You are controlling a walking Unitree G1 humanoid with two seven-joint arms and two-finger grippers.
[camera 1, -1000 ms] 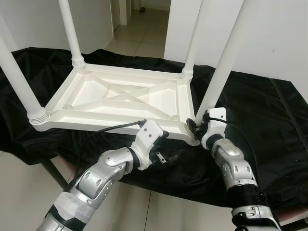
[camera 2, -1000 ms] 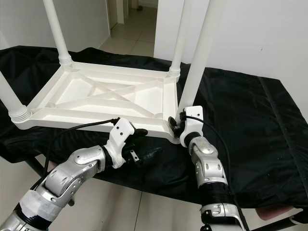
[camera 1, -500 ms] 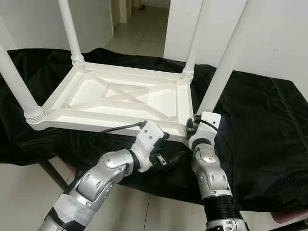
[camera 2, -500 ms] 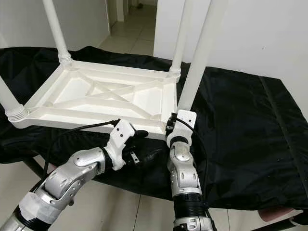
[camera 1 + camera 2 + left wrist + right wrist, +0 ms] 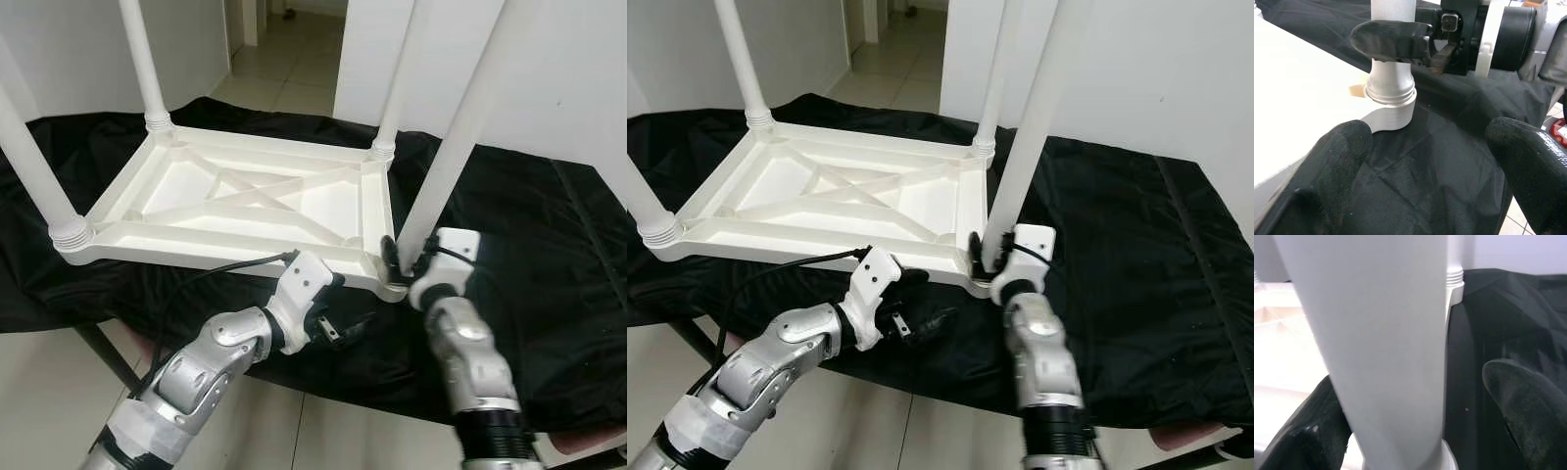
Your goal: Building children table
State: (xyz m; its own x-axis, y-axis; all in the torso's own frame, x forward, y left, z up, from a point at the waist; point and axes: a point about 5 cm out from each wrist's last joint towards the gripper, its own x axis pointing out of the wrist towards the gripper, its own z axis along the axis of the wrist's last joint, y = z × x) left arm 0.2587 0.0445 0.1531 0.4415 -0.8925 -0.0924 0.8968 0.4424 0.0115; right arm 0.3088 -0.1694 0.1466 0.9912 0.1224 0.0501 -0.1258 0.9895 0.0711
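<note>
A white plastic children's table (image 5: 196,250) lies upside down on a black cloth, its legs pointing up. My right gripper (image 5: 397,257) is at the foot of the near right leg (image 5: 451,147), just above its threaded collar (image 5: 1391,95). The leg (image 5: 1386,347) stands between its open fingers: one finger (image 5: 1391,39) lies across it, and the other finger (image 5: 1528,406) stands a little apart from it. My left gripper (image 5: 345,328) hangs open under the table's near edge, close to that same corner, holding nothing. Its own view looks at the collar over the cloth.
The black cloth (image 5: 549,245) covers a low stand and drapes over its front edge. Three other legs (image 5: 147,69) rise at the remaining corners. Behind are white walls and an open doorway onto a tiled floor (image 5: 284,69). A dark stand leg (image 5: 103,357) shows at lower left.
My right forearm swung left and then back out to the right, with the wrist turning around the near right leg. The left gripper stayed almost still.
</note>
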